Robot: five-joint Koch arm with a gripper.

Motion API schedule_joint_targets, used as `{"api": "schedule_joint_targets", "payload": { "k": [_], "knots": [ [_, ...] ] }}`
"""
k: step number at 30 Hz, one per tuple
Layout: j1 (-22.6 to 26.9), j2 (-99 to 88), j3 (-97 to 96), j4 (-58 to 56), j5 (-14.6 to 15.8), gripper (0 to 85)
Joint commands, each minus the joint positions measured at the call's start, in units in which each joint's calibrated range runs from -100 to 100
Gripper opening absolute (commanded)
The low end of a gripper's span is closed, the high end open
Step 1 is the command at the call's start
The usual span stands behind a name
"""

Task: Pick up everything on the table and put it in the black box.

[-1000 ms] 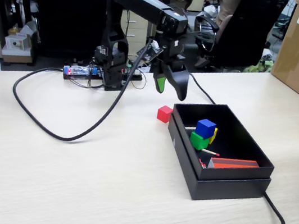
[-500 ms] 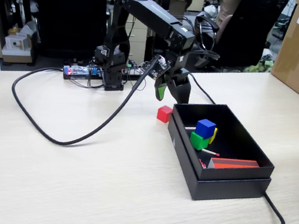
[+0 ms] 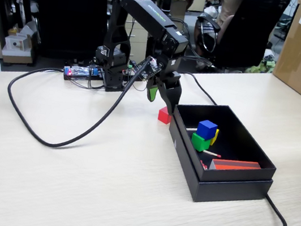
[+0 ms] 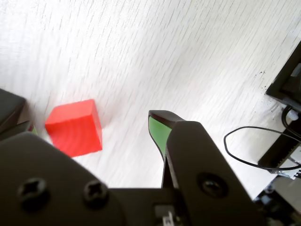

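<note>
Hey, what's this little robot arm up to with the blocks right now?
The arm is clearing cubes into the black box. The blue cube, green cube and yellow cube already sit inside it. The red cube is the last one on the table, just outside the box's far left corner. The gripper hangs open right above it, with nothing held; the wrist view shows the cube lying between the jaws.

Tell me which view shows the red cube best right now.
The wrist view: the red cube fills it large and unobstructed on the bare table, beside the green-tipped jaw. In the fixed view the cube is small, partly hidden behind the gripper, next to the black box.
</note>
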Motion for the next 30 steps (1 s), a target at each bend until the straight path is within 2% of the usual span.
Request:
{"api": "schedule_joint_targets", "payload": {
  "k": [1,7,11,12,14,15,19,24,30],
  "knots": [
    [0.29,2.74,5.98,0.08,0.05,47.3],
    [0.54,10.77,9.24,0.25,0.10,46.7],
    [0.15,12.72,8.24,0.25,0.15,42.0],
    [0.15,12.72,7.97,0.25,0.15,39.6],
    [-0.05,12.26,8.15,0.25,0.49,27.3],
    [-0.15,12.03,8.33,0.25,0.68,24.3],
    [-0.54,11.12,8.24,0.85,0.88,23.3],
    [-1.32,7.10,7.97,2.24,0.93,8.9],
    [-1.86,2.05,5.52,2.24,0.98,8.1]
  ]
}}
